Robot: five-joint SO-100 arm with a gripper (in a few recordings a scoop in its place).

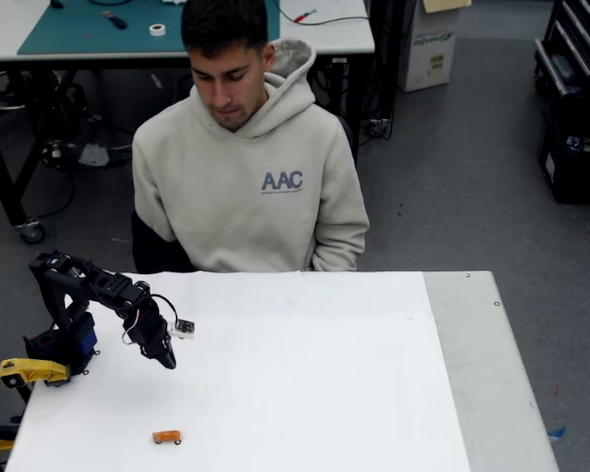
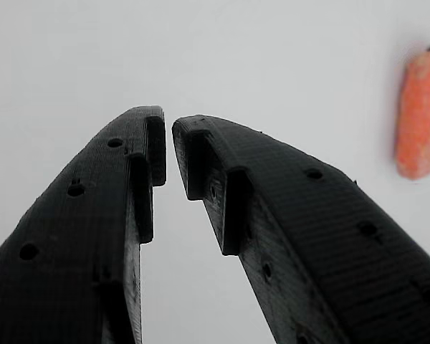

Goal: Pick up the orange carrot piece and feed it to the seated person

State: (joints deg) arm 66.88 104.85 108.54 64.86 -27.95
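The orange carrot piece (image 1: 166, 437) lies on its side on the white table (image 1: 305, 393) near the front edge, left of centre. In the wrist view the carrot piece (image 2: 419, 115) sits at the upper right, off to the side of the fingers. My black gripper (image 1: 165, 359) hangs over the table's left part, above and behind the carrot, pointing down. The gripper (image 2: 168, 147) has its tips almost touching, with nothing between them. The seated person (image 1: 246, 187), in a beige hoodie marked "AAC", sits behind the table's far edge, looking down.
A yellow clamp part (image 1: 31, 371) sits at the arm's base on the table's left edge. A bare grey strip (image 1: 482, 374) runs along the table's right side. Behind the person stands a workbench (image 1: 88, 29) with a green mat.
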